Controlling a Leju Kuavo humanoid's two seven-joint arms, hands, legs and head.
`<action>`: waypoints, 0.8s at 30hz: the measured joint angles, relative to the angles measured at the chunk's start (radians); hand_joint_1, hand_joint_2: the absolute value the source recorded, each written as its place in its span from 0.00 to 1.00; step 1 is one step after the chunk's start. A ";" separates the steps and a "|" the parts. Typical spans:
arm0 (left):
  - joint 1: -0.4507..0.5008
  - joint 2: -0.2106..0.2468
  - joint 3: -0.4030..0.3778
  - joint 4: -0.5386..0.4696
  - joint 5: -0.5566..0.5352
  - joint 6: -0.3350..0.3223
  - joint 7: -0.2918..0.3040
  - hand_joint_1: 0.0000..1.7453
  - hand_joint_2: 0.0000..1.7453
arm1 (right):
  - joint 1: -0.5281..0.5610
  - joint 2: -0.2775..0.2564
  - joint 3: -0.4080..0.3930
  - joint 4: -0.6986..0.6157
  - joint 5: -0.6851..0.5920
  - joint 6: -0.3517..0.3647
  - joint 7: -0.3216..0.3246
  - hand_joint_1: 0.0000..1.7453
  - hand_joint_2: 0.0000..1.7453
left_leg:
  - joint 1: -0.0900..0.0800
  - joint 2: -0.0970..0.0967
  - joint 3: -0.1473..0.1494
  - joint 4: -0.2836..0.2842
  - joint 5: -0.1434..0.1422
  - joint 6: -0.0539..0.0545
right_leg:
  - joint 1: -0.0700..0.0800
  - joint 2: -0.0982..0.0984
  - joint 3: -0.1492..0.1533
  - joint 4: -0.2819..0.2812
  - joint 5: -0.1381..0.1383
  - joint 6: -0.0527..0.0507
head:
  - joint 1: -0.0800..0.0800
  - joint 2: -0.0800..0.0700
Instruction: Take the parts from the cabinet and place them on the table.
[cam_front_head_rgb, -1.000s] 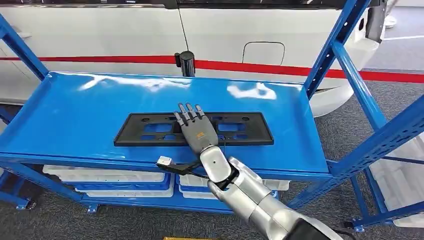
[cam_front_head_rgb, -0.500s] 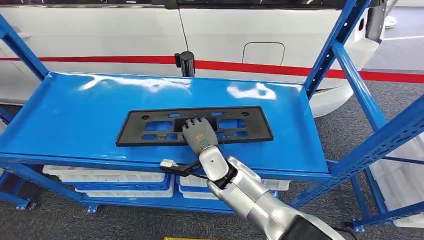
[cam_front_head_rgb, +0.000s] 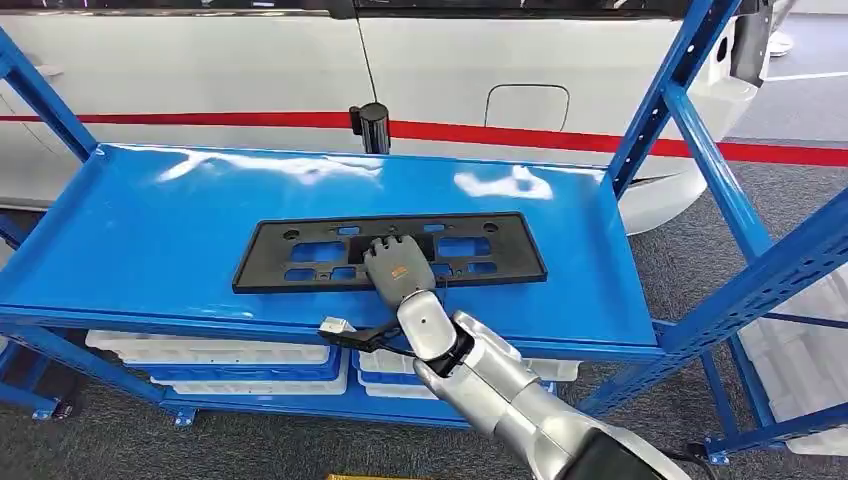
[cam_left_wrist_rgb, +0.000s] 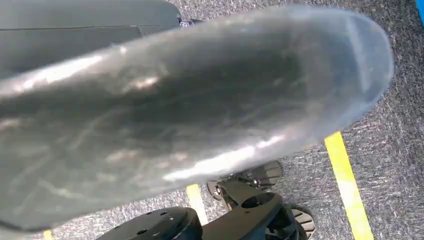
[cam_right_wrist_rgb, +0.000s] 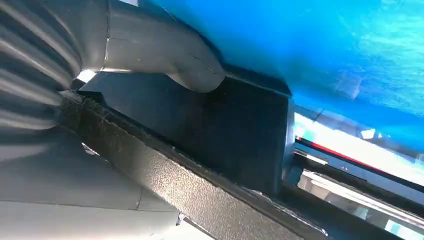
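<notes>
the black plate frame (cam_front_head_rgb: 390, 250) is gripped at its middle by the right hand (cam_front_head_rgb: 398, 266) on the glossy blue shelf (cam_front_head_rgb: 150, 230); a white vehicle (cam_front_head_rgb: 450, 60) is seen behind, grey carpet (cam_front_head_rgb: 680, 260) below. the left hand's state cannot be told.

A second ago the right hand (cam_front_head_rgb: 398, 266) lies flat on the black plate (cam_front_head_rgb: 300, 258) with its fingers stretched out over the middle; now the fingers are curled down over the plate's middle and the hand grips it. The plate itself sits a little farther back on the blue shelf (cam_front_head_rgb: 140, 230) than it did then, its far edge higher. Over the last half second it barely shifts.
</notes>
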 joint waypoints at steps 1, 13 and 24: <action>0.000 0.000 0.000 0.000 0.000 0.000 0.000 0.00 0.00 | 0.000 0.000 0.000 0.000 0.000 0.000 0.000 0.72 1.00 | 0.000 0.000 0.000 0.000 0.000 0.000 | 0.000 0.000 0.000 0.000 0.000 0.000 | 0.000 0.000; 0.000 0.000 0.000 0.000 0.000 0.000 0.000 0.00 0.00 | -0.002 0.000 0.002 0.002 0.000 0.000 0.000 0.72 1.00 | 0.000 0.000 0.000 0.000 0.000 0.000 | 0.000 0.000 0.000 0.000 0.000 0.000 | 0.000 0.000; 0.000 0.000 0.000 0.000 0.000 0.000 0.000 0.00 0.00 | -0.003 0.000 0.004 0.003 0.000 0.000 0.000 1.00 1.00 | 0.000 0.000 0.000 0.000 0.000 0.000 | 0.000 0.000 0.000 0.000 0.000 0.000 | 0.000 0.000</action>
